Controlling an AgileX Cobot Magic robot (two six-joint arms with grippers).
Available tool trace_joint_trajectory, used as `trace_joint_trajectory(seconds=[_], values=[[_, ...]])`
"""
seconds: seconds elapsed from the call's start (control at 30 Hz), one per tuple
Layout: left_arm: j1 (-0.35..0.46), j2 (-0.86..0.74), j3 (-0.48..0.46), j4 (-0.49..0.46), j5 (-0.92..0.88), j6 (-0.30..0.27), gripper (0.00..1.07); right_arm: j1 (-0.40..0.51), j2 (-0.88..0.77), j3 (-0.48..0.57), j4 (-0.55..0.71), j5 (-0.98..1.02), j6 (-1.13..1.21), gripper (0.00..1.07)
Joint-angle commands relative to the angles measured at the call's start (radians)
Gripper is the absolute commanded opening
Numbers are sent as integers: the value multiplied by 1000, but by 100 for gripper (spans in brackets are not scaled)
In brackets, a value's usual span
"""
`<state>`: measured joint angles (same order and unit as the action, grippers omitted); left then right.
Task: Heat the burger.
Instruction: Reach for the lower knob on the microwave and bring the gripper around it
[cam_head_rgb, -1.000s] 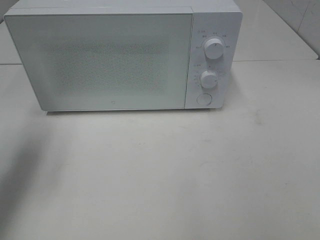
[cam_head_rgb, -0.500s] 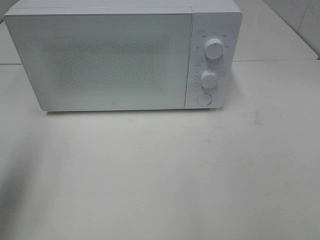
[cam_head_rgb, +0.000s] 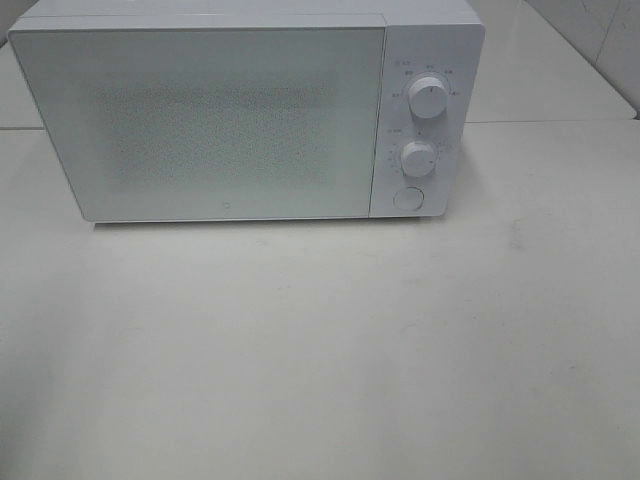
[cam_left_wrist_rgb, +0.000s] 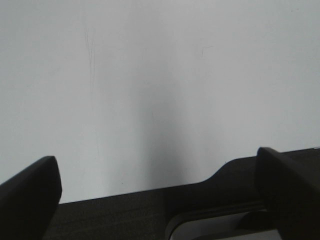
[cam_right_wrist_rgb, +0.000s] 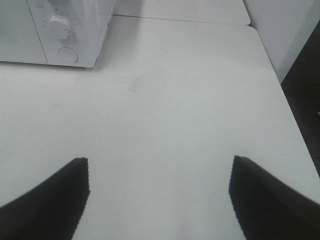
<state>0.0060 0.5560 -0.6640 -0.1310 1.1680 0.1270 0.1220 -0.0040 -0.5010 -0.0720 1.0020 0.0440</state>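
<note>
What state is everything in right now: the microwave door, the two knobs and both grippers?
Microwave door: shut.
Upper knob: mark pointing roughly straight up.
Lower knob: setting too small to read.
Left gripper: open, empty, over the table.
Right gripper: open, empty, over the table.

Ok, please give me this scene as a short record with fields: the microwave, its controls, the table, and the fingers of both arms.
microwave: white, standing on the table
door: closed, inside cannot be seen
controls: upper knob, lower knob, round button below them
burger: not seen in any view
left fingers: open, holding nothing
right fingers: open, holding nothing, over bare table
</note>
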Motion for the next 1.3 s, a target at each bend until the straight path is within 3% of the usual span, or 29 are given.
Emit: trace_joint_trajectory(seconds=[0.03,0.23,0.63,1.3], values=[[2,-128,58,0,-25,-3,98,-5,-32,3,-1,-8,-6,75],[2,-308,146,0,-92,-4,98,-5,-32,3,-1,-8,-6,75],[2,-585,145,-21,-89,-4,98,-5,-32,3,-1,-8,-6,75],[2,-578,146,-29,-93,-4,98,-5,-28,3,-1,-8,-6,75]])
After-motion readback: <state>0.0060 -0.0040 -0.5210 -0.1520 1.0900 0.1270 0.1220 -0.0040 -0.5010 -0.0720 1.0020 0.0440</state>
